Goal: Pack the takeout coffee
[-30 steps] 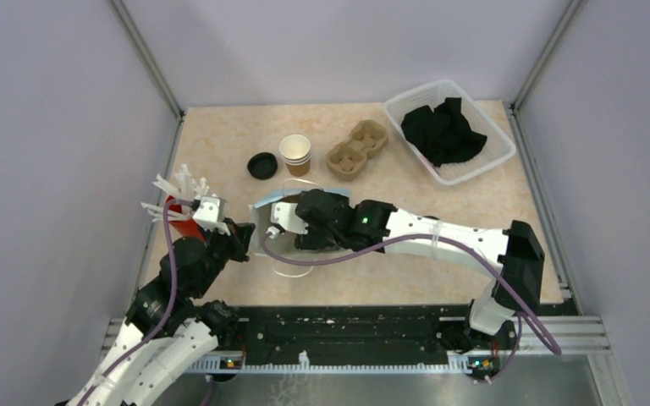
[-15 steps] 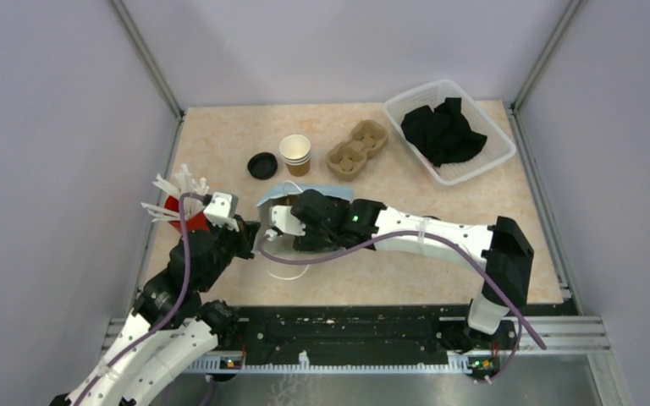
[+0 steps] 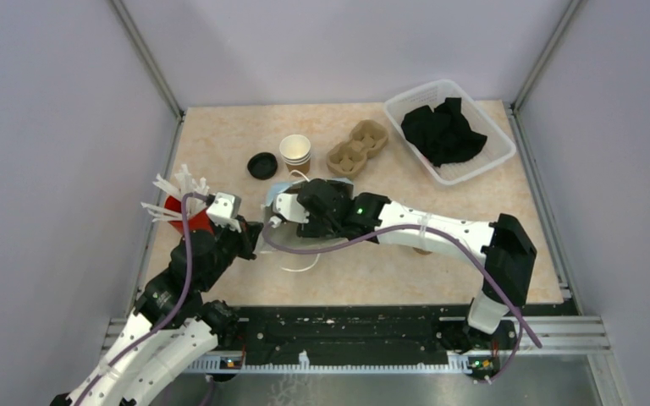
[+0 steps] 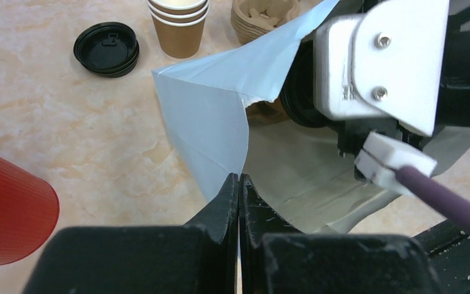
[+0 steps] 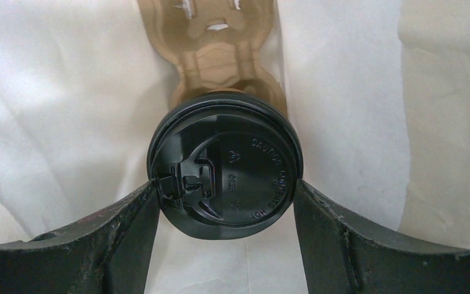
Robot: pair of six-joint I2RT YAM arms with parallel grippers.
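A kraft cup with a black lid (image 5: 225,166) stands in the near hole of a brown cardboard carrier (image 5: 211,49) inside a light blue paper bag (image 4: 208,116). My right gripper (image 5: 226,190) reaches into the bag (image 3: 283,193), its fingers pressed on both sides of the lid. My left gripper (image 4: 238,184) is shut on the bag's left edge and holds its mouth open; it also shows in the top view (image 3: 250,238). A stack of open kraft cups (image 3: 295,154) and a loose black lid (image 3: 262,165) stand behind the bag.
A stack of spare carriers (image 3: 358,149) sits beside the open cups. A white basket (image 3: 499,152) holding black cloth is at the back right. A red cup of white sticks (image 3: 178,213) stands at the left, next to my left arm. The bag's white handle (image 3: 292,267) sticks out from its rim.
My right gripper has moved toward the back of the table, with the bag shifting along. My left gripper has moved slightly right and stays shut on the bag's edge.
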